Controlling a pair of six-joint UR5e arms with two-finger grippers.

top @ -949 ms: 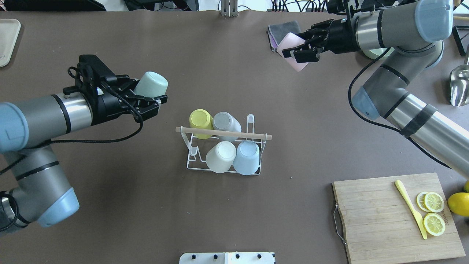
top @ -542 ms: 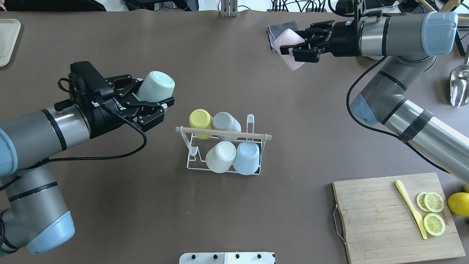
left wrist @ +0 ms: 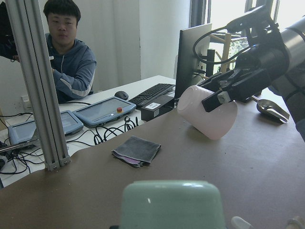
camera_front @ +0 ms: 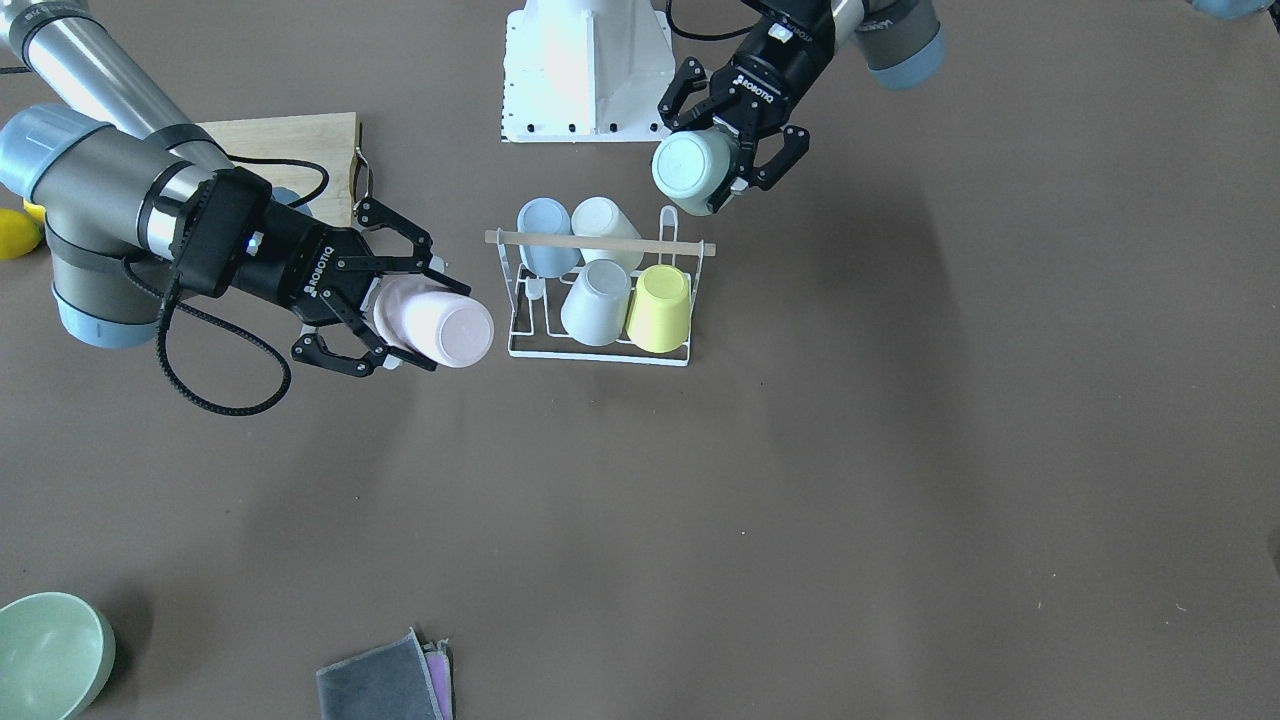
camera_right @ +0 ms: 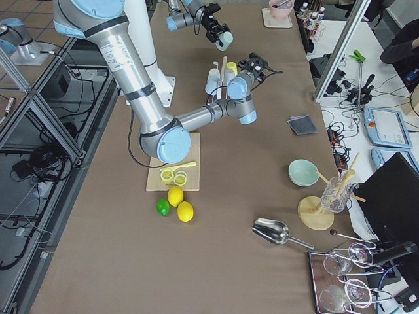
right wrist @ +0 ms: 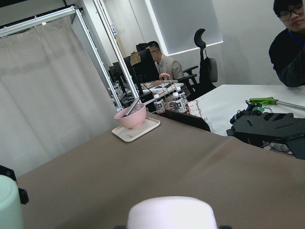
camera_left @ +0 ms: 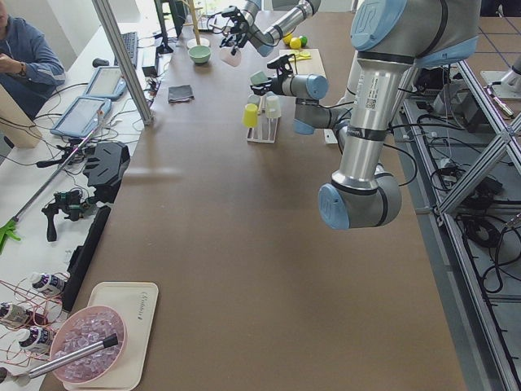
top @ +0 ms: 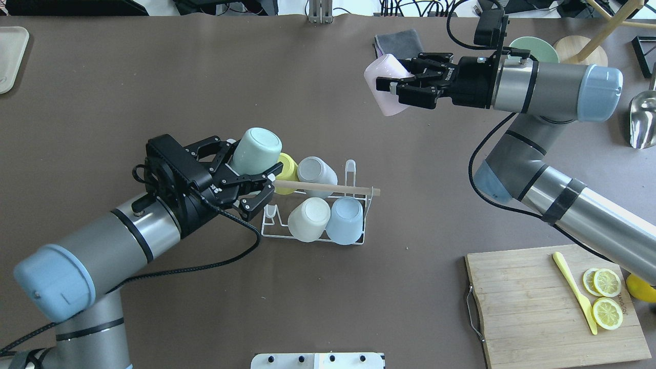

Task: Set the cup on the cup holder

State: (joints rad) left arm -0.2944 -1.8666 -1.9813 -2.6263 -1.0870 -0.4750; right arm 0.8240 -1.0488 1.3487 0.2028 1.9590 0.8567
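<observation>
The cup holder (top: 333,188), a white wire rack with a wooden rod, stands mid-table with yellow (top: 288,165), grey (top: 316,171), white (top: 308,219) and light blue (top: 344,220) cups upside down on it. My left gripper (top: 253,161) is shut on a mint green cup (top: 254,148), held tilted above the rack's left end, partly over the yellow cup. In the front view this cup (camera_front: 690,172) hangs just above that end of the rack (camera_front: 600,241). My right gripper (top: 397,84) is shut on a pink cup (top: 382,82), held in the air close behind the rack's right end.
A wooden cutting board (top: 533,307) with lemon slices and a yellow knife lies front right. A grey cloth (top: 400,40), a green bowl (top: 533,47) and a metal scoop (top: 643,120) sit at the back right. A beige tray (top: 10,56) is back left.
My left gripper has carried the mint cup right and forward, to above the rack's left end. My right gripper has moved left with the pink cup.
</observation>
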